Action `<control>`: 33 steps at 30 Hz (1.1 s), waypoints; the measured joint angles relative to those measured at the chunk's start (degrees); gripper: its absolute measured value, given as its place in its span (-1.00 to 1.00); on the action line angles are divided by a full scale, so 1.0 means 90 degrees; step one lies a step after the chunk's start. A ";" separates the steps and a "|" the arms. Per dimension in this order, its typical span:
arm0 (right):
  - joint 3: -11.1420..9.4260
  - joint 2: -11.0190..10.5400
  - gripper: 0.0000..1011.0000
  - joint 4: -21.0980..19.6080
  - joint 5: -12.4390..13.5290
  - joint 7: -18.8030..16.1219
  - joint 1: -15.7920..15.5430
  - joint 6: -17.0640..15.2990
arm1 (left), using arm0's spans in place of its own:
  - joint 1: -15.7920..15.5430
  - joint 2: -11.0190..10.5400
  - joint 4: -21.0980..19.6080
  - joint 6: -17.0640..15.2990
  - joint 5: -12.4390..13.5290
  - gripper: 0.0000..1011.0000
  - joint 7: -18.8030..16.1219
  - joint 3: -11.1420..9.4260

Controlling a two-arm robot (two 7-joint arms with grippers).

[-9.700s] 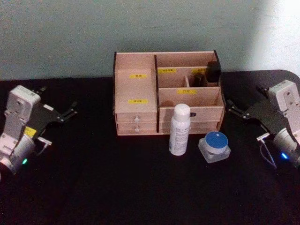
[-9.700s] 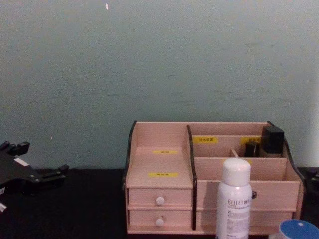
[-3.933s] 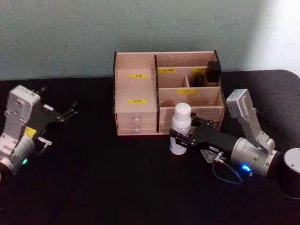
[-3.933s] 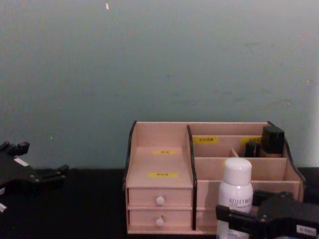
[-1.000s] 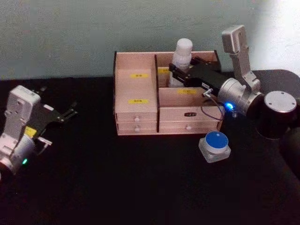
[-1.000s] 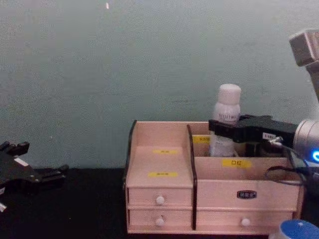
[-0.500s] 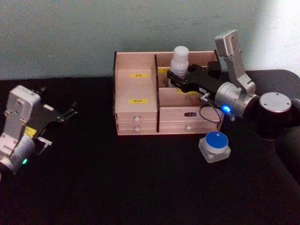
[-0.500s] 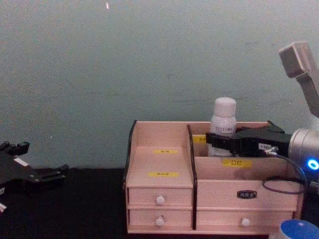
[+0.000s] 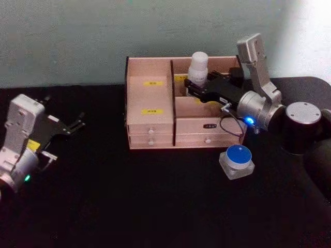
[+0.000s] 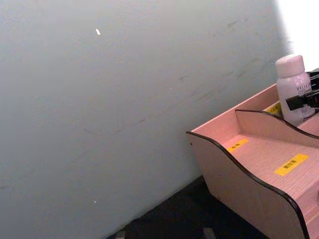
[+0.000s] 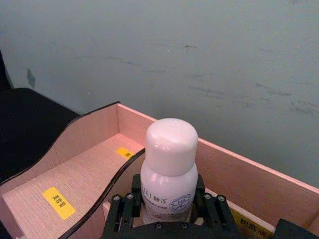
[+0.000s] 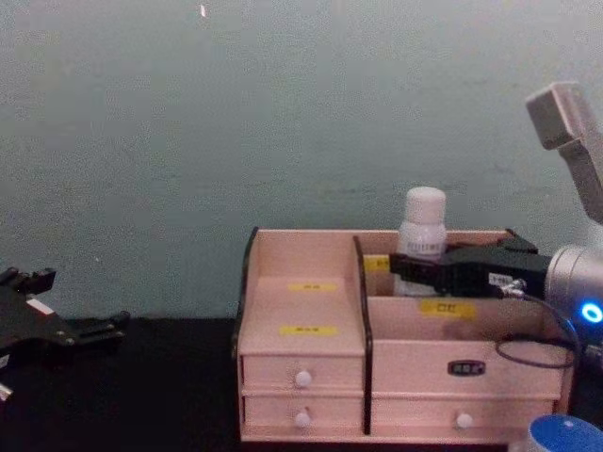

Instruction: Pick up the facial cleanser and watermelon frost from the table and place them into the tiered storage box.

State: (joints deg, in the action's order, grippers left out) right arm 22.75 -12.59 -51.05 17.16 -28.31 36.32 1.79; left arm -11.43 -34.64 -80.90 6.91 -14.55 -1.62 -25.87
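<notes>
Jaws of right gripper [image 9: 194,89] pinch grey-lettered facial cleanser [image 9: 198,65] in tiered storage box [image 9: 150,98], left gripper [image 9: 78,121] spread

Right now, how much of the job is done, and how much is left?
Nothing is finished yet. In hand: the right gripper is shut on the facial cleanser, which stands upright with its lower part inside a rear compartment of the tiered storage box, not yet released. Left: the watermelon frost sits on the table before the box's right end. The left gripper is parked open at the left.
</notes>
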 joint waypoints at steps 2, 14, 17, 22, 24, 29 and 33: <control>0.0000 -0.0001 0.17 0.0000 0.0000 0.0000 0.0000 0.0001 | 0.0000 0.0000 0.0000 0.0000 0.0000 0.98 0.0000 0.0000; 0.0002 -0.0004 0.66 -0.0007 0.0002 -0.0006 -0.0004 0.0007 | 0.0000 0.0000 0.0000 0.0000 0.0000 0.98 0.0000 0.0000; 0.0003 -0.0005 0.76 -0.0010 0.0004 -0.0007 -0.0005 0.0012 | 0.0000 0.0000 0.0000 0.0000 0.0000 0.98 0.0000 0.0001; -0.0001 -0.0009 0.98 -0.0011 0.0008 0.0002 -0.0005 0.0014 | 0.0000 0.0000 0.0000 0.0000 0.0000 0.98 0.0000 0.0000; -0.0001 -0.0008 0.98 -0.0011 0.0009 0.0002 -0.0005 0.0014 | 0.0000 0.0000 0.0000 0.0000 0.0000 0.98 0.0000 0.0000; 0.0000 -0.0009 0.98 -0.0022 0.0010 0.0005 -0.0010 0.0013 | 0.0000 0.0000 0.0000 0.0000 0.0000 0.98 0.0000 0.0000; -0.0030 -0.0066 0.98 -0.0296 -0.0006 0.0051 -0.0140 0.0056 | 0.0000 0.0000 0.0000 0.0000 0.0000 0.98 0.0000 0.0001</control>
State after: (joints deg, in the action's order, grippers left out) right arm 22.48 -13.19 -53.71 17.10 -27.85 35.06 2.30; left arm -11.43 -34.64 -80.90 6.91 -14.55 -1.62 -25.86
